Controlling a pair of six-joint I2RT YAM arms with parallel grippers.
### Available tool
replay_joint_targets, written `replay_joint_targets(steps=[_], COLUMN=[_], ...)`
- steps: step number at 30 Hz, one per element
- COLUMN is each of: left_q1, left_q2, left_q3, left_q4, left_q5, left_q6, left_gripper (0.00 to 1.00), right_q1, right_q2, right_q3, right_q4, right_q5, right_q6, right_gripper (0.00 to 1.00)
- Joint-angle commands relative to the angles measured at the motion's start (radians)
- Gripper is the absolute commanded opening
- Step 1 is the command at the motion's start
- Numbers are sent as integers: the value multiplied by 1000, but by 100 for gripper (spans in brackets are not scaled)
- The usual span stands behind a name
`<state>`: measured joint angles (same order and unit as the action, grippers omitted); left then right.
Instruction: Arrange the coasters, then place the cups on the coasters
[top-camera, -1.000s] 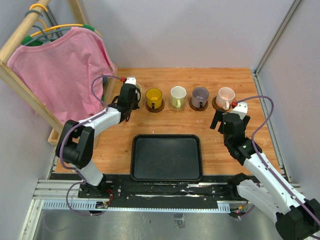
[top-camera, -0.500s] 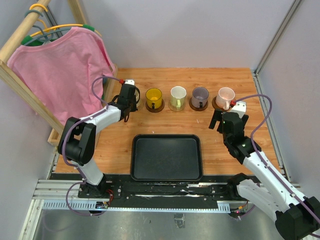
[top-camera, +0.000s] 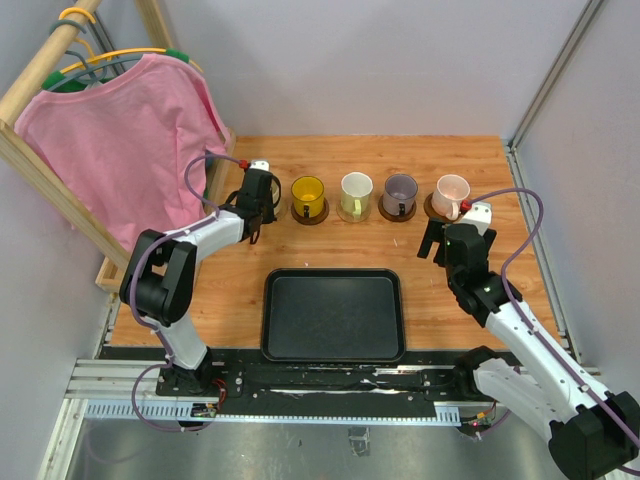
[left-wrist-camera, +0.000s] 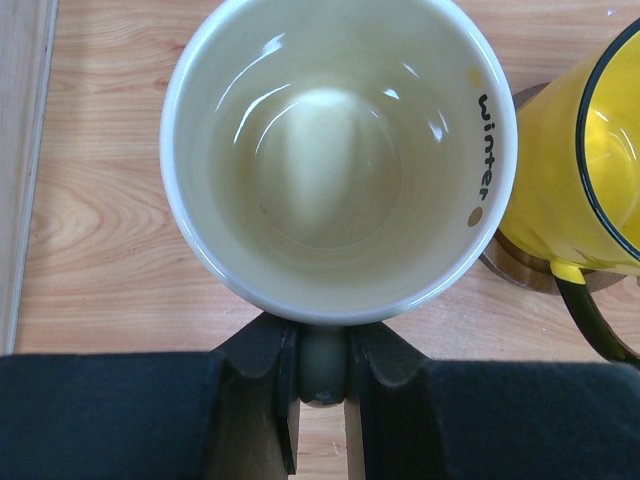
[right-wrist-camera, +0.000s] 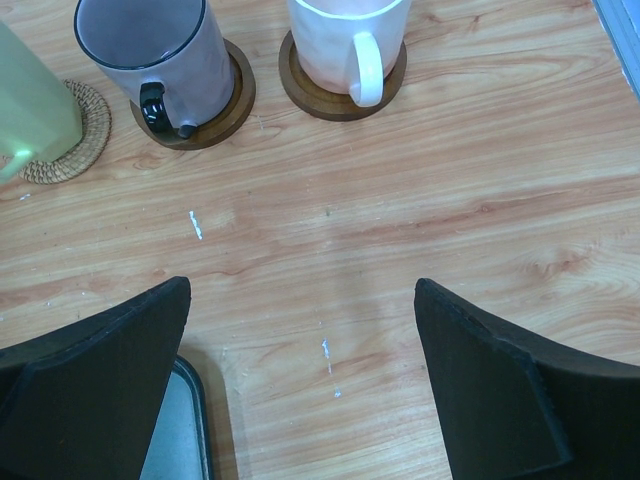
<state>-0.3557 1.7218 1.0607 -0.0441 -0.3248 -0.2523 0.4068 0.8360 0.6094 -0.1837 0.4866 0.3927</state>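
My left gripper (left-wrist-camera: 323, 345) is shut on the handle (left-wrist-camera: 323, 365) of the cream cup (left-wrist-camera: 338, 150), which stands upright at the left end of the row. In the top view the gripper (top-camera: 257, 200) covers this cup, and no coaster shows under it. To its right the yellow cup (top-camera: 308, 193) (left-wrist-camera: 575, 170) sits on a dark coaster (left-wrist-camera: 515, 265). Then come the whitish-green cup (top-camera: 356, 192) on a tan coaster (right-wrist-camera: 75, 140), the greyish-purple cup (right-wrist-camera: 155, 55) on a dark coaster (right-wrist-camera: 225, 110), and the pink cup (right-wrist-camera: 345, 35) on a dark coaster (right-wrist-camera: 325, 95). My right gripper (right-wrist-camera: 303, 340) (top-camera: 447, 243) hangs open over bare wood.
A black rectangular tray (top-camera: 333, 315) lies at the near middle of the table; its corner (right-wrist-camera: 185, 430) shows under my right gripper's left finger. A pink shirt (top-camera: 120, 140) on a wooden rack stands at the far left. Grey walls bound the table's back and right.
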Motion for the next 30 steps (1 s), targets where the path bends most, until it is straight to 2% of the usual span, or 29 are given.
replay_joint_targets(steps=[1,30], left_q1=[11,11], left_q2=[-4,27], left_q3=[20,-6], left_q4=[117,148], left_q5=[-27,-30], left_q6=[-4,-9], left_gripper=[1,1], right_q1=[-14,-16], right_q2=[-7,0], right_q3=[9,-6], right_q4=[10,9], right_q5=[-11,-30], right_q6=[6,24], right_gripper=[95,95])
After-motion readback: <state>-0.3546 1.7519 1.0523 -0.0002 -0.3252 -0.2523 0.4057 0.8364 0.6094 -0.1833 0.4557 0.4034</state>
